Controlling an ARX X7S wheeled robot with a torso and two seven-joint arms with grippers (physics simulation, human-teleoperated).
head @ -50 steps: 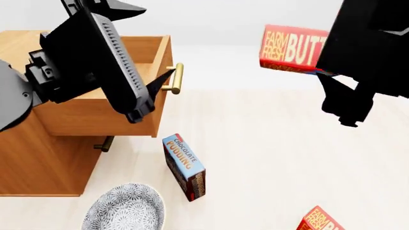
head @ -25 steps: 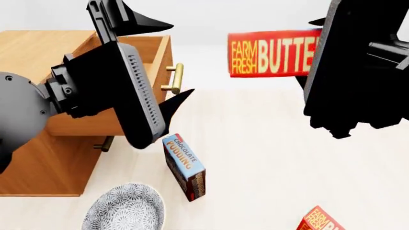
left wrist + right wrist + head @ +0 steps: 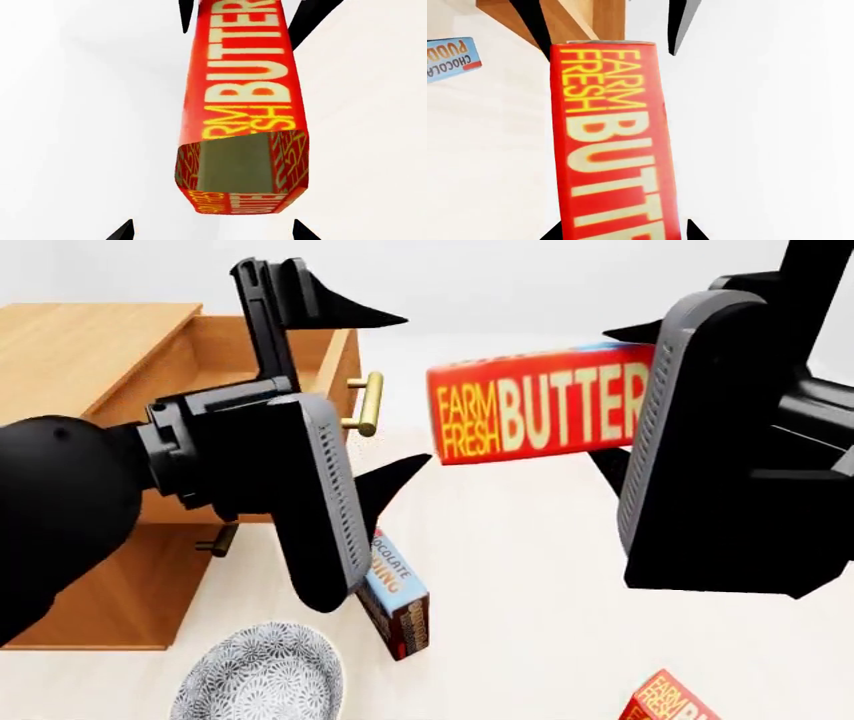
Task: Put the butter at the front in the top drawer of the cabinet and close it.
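We hold the butter (image 3: 541, 402) in the air with our right gripper (image 3: 627, 405), whose fingers pinch the box at its right-hand end while the lettered red face points toward the head camera. The box hangs lengthwise, well above the counter (image 3: 534, 570) and to the right of the cabinet (image 3: 94, 570), which stands at the counter's left edge. The top drawer (image 3: 287, 360) is pulled out, its brass handle (image 3: 370, 403) facing the butter, with a gap between the two. The lower drawer's handle (image 3: 218, 540) shows just beneath, partly hidden by our left arm.

Our left gripper (image 3: 367, 400) sits between the drawer front and the free end of the box, its two dark fingers spread wide apart and holding nothing. In the left wrist view the butter (image 3: 243, 115) runs end-on toward that camera, with dark fingertips (image 3: 121, 231) at either side, clear of the box. In the right wrist view the butter (image 3: 610, 145) fills the middle, with the wooden cabinet (image 3: 587, 20) past its far end.

Lower on the counter a pudding box (image 3: 396, 605) stands on edge near the cabinet, also seen in the right wrist view (image 3: 452, 57). A patterned plate (image 3: 260, 675) lies at the near edge, and a second butter box (image 3: 667, 700) sits toward the near right corner.
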